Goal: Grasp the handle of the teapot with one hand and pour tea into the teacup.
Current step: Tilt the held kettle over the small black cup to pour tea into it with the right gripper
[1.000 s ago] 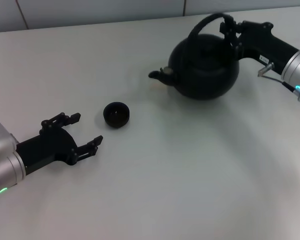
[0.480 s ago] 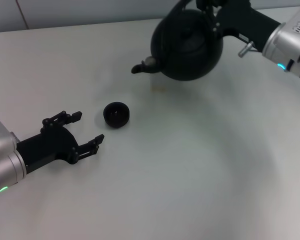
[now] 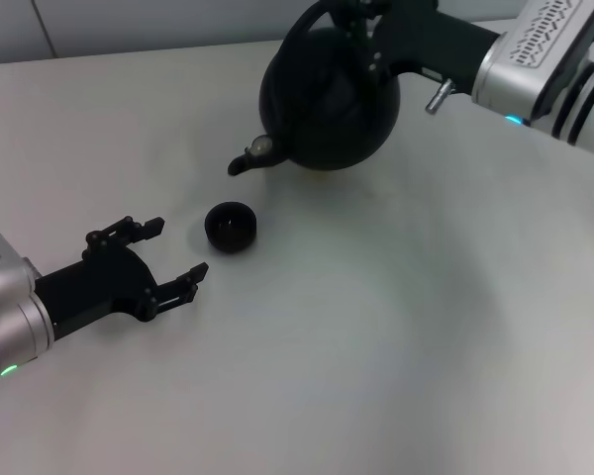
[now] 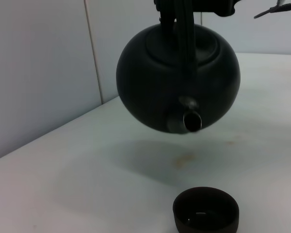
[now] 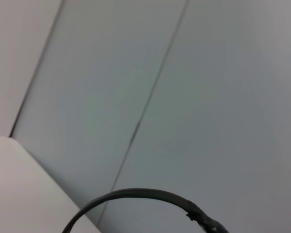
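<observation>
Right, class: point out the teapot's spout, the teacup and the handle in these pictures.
spout [image 4: 190, 118], left wrist view, on its open tip.
teacup [image 3: 230, 227], head view, on its dark inside.
handle [image 5: 136, 194], right wrist view, on the top of the arch.

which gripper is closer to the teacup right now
Left. The left gripper rests open on the table just beside the teacup, not touching it. The right gripper is farther off, holding the teapot up by its handle.
</observation>
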Available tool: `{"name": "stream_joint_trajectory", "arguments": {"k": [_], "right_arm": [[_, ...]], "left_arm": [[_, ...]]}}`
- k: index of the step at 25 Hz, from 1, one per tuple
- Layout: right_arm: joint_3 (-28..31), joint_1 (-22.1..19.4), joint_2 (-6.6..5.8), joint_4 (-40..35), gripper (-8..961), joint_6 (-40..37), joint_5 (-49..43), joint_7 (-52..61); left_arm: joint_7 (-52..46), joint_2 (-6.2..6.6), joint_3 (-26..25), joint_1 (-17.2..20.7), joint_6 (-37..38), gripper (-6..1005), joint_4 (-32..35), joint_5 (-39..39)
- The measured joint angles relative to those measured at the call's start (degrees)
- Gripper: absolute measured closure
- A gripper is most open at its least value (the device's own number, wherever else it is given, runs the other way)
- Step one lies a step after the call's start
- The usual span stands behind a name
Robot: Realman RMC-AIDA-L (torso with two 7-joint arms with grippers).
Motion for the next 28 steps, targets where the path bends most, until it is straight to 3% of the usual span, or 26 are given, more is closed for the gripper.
{"name": "stream_joint_trajectory", "arguments": {"k": [28], "right_arm": [[-4.23, 0.0, 0.24, -1.74, 871, 0.4, 0.07, -7.51]], "left_arm": [[-0.7, 0.09, -0.04, -0.24, -0.01, 204, 0.21, 0.18]]}}
